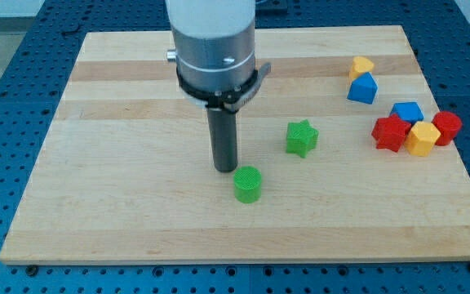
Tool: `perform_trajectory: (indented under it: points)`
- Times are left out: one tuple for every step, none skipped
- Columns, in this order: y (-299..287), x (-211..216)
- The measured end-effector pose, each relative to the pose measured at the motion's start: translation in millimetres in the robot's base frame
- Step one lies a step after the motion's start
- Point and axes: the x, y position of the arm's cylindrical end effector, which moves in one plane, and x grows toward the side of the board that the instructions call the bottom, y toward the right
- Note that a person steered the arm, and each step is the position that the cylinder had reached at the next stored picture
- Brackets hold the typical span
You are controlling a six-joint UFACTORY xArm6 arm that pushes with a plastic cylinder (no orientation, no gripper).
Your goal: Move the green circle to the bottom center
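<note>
My tip (pixel 224 168) stood just up-left of the green circle (pixel 248 184), near it, contact unclear. The circle sat around mid-worktop (pixel 121 220), still well short of the bottom edge's centre. The tool was a plain rod, nothing to spread or pinch. Pushing step looked under way; next, I judged, a push toward the bottom edge, steering clear of the green star (pixel 301 137).

This looks like a robotics lab. A pale wooden board (pixel 137 204) serves as the bench and lies on a blue perforated metal plate (pixel 6 73) with a regular grid of mounting holes, typical of test rigs.
</note>
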Motion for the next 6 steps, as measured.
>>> perform_trajectory:
  points:
    - [8.6,-9.2]
    - [14.8,-3.1]
    - [14.8,10.7]
    - [14.8,29.7]
    - [14.8,46.6]
    - [14.8,53.7]
